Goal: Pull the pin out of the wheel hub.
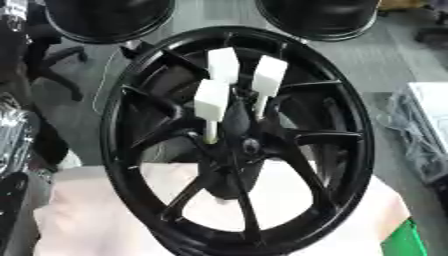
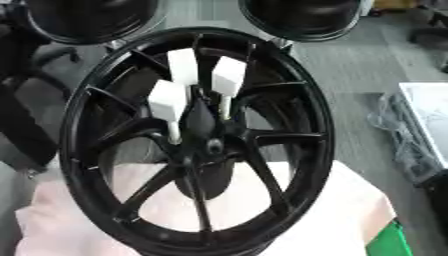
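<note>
Pins of white plastic with block-shaped heads, three of them, stand in the centre of the black spoked wheel (image 1: 109, 130): that is where the task's thing is. Neither hand of the robot shows in either view, so I cannot tell how the fingers stand.

Nearest to the camera lies a pale pink cloth (image 1: 87, 220), and the bottom of the wheel rests on it. A bright green thing (image 1: 404, 240) shows at the lower right corner, just beside the cloth; I cannot make out what it is.

The wheel lies flat with its face up. Its thin spokes run from the rim to the black wheel hub (image 1: 251, 146). A long dark shape lies over the hub, and I cannot tell whether it belongs to the wheel. The nearest pin (image 1: 213, 102) has its thin shaft going down to the hub on the left. The right pin (image 1: 269, 75) stands higher, and the rear pin (image 1: 224, 65) rises between and behind them.

Behind the wheel are two large black round objects (image 1: 109, 20), near the top edge, on a grey floor (image 1: 385, 60). A white flat thing (image 1: 433, 105) lies at the right edge.
</note>
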{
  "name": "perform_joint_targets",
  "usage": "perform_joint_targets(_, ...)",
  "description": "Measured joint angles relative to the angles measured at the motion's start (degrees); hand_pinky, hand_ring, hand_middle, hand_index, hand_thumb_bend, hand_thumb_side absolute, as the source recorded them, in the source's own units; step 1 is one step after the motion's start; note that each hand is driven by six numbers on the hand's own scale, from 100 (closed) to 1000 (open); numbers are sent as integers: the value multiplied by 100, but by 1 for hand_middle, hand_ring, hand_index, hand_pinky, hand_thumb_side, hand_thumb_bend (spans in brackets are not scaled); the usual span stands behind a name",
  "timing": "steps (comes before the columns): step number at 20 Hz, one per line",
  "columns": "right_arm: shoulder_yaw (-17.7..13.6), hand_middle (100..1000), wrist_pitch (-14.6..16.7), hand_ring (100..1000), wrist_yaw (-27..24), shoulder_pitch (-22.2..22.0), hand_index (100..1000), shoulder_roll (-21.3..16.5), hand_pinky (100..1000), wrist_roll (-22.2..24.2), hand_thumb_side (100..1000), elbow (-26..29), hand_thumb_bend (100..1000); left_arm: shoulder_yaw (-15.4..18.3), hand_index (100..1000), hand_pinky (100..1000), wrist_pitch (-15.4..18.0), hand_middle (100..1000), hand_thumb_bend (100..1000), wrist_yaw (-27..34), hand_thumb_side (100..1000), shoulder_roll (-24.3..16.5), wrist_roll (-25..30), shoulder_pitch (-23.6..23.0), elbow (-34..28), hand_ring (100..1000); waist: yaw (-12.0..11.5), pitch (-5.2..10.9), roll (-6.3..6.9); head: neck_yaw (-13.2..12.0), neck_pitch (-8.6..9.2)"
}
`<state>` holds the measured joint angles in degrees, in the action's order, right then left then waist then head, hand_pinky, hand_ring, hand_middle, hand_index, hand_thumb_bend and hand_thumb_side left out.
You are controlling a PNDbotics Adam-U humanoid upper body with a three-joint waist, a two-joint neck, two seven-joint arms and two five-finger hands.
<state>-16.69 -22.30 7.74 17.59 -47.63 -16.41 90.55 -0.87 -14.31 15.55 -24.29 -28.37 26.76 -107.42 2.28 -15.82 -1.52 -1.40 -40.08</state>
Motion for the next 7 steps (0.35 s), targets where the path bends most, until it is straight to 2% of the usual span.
perform_joint_targets(2, 193, 729, 217, 603, -411, 208, 794, 8, 675, -94, 502, 208, 120, -1, 696, 732, -1, 822, 467, 0, 578, 1, 5, 4, -1, 826, -28, 0, 0, 11, 0)
perform_joint_targets(6, 630, 714, 695, 653, -1203, 734, 773, 151, 747, -26, 458, 551, 155, -2, 697, 732, -1, 824, 466, 0, 578, 4, 25, 35, -4, 827, -73, 1, 0, 55, -1)
perform_joint_targets(7, 732, 727, 799, 696, -1358, 861, 777, 210, 767, 16, 455, 587, 160, -2, 697, 733, -5, 824, 468, 0, 577, 5, 31, 41, -5, 827, -85, 1, 0, 61, -1)
